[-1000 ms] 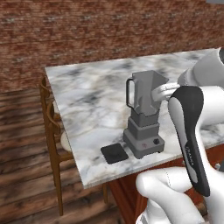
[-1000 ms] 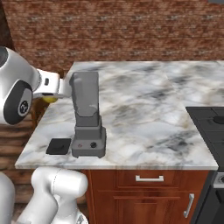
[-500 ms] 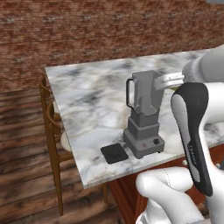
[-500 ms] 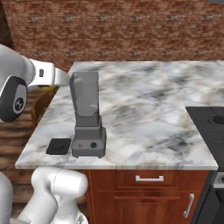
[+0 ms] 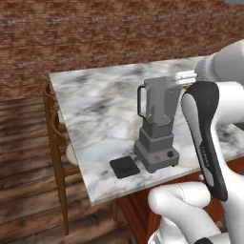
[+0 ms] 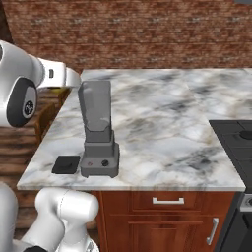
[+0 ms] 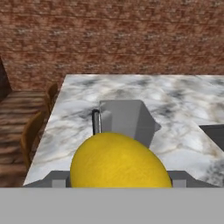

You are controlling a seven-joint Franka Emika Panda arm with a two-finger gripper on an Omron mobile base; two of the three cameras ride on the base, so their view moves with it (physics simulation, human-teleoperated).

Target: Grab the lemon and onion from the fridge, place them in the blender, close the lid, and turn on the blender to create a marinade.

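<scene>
A yellow lemon (image 7: pixel 118 162) fills the lower middle of the hand view, with my gripper (image 7: pixel 118 180) shut on it. Beyond it stands the blender (image 7: pixel 125 118), its grey jar open at the top. In the left base view the gripper (image 5: pixel 187 76) hangs at the height of the jar's rim, just right of the blender (image 5: pixel 157 126). A sliver of the lemon (image 6: pixel 60 90) shows under the hand in the right base view, left of the jar (image 6: pixel 96 110). The black lid (image 5: pixel 125 167) lies flat on the counter beside the blender's base. The fridge and the onion are out of view.
The marble counter (image 6: pixel 162 133) stretches to the right of the blender. A dark cooktop (image 6: pixel 234 135) sits at its right end. A wooden chair (image 5: pixel 55 138) stands against the counter's left side. A brick wall (image 5: pixel 95 33) closes the back.
My hand has risen with the lemon and moved closer to the rim of the blender jar. The blender and the lid have not moved.
</scene>
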